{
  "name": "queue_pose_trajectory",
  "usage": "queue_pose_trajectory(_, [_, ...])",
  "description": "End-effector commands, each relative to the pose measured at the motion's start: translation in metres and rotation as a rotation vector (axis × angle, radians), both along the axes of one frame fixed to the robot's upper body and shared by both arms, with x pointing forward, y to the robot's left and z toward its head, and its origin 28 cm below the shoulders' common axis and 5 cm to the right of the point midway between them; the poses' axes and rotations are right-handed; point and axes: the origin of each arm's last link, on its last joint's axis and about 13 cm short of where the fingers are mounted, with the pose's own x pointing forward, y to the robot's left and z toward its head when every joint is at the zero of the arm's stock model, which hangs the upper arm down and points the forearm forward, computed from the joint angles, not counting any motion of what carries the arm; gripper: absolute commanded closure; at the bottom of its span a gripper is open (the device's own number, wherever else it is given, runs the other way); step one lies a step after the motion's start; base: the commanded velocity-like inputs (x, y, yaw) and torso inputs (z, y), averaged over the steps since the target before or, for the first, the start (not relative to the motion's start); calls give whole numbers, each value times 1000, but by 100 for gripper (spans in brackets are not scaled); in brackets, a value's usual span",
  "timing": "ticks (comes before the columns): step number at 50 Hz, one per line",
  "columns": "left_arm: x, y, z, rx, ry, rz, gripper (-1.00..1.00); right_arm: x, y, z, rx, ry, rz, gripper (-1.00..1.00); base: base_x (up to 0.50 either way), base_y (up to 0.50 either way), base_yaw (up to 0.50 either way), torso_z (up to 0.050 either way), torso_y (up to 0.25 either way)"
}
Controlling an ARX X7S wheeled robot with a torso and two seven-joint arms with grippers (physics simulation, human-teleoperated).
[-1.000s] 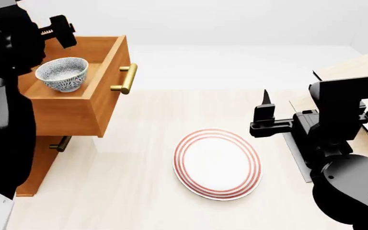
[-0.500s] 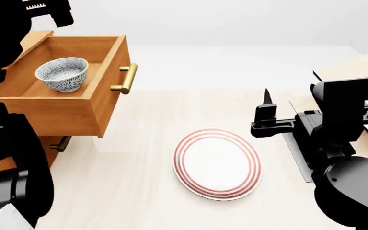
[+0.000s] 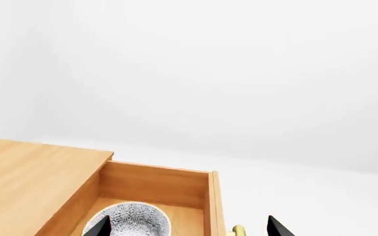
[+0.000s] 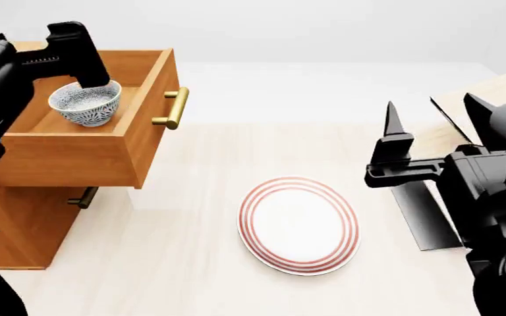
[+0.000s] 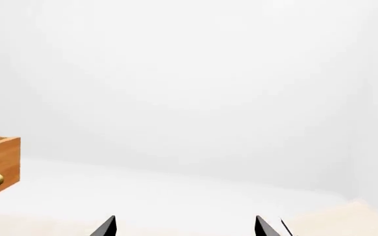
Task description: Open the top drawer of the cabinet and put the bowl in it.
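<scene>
Both jaws spread, empty; bowl [image 4: 86, 101] in top drawer [image 4: 103, 138]; plate [image 4: 299, 224] head-view only.

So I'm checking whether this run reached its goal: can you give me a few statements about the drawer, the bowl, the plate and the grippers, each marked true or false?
1. The top drawer of the cabinet is pulled open. True.
2. The bowl sits on the plate. False: it rests inside the open top drawer, and the plate on the floor has nothing on it.
3. The left gripper is shut on the bowl. False: its fingertips stand wide apart above the drawer, holding nothing.
4. The right gripper is open and empty. True.
5. The bowl lies tipped on its side. False: it stands upright, its opening facing up.
</scene>
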Motion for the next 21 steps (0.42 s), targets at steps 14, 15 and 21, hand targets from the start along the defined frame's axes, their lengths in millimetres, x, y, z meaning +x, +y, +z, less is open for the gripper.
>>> queue_pose_trajectory(14, [-75,-3,-4,67,-121,-105,-100,-39,4,29,-51,-134,10,-100,0,0,0,0,0])
queue_pose_trajectory(15, [-77,-3,-4,68,-127,-106,-100,-40,4,29,-54,-138,10,-100,0,0,0,0,0])
queue_pose_trajectory(21, [-86,-4,-1,71,-156,-115,-100,-43,7,32,-66,-155,16,-100,0,0,0,0,0])
